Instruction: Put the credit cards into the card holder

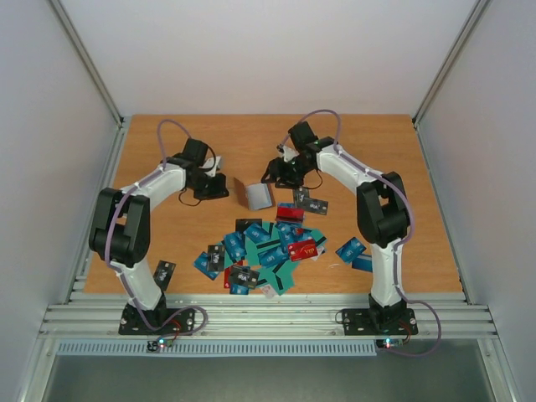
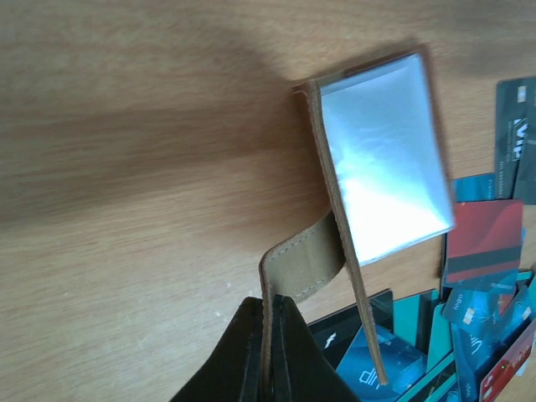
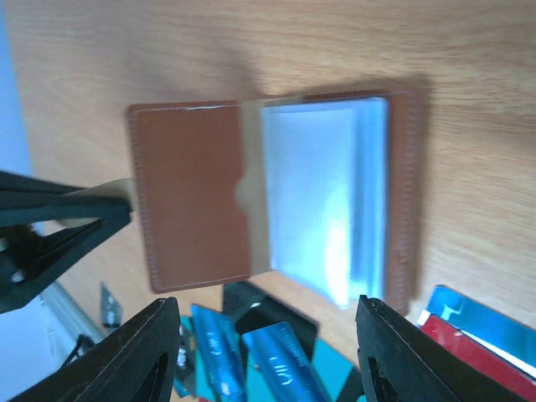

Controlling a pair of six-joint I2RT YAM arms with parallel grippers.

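Two pincers work at your card holder (image 1: 260,194), which lies open on the surface (image 1: 419,167) at 12 o'clock from the credit cards (image 1: 268,251). It has a brown stitched cover with shiny clear sleeves inside. Your left pincer (image 2: 270,322) is clamped on its tan strap (image 2: 306,260). Your right pincer (image 3: 266,306) hangs above, fingers apart.

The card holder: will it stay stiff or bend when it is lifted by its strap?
Probably floppy: the card holder lies open, and its strap curves in the shut left end effector. The glossy clear sleeves may be slippery. It looks thin, so likely light.
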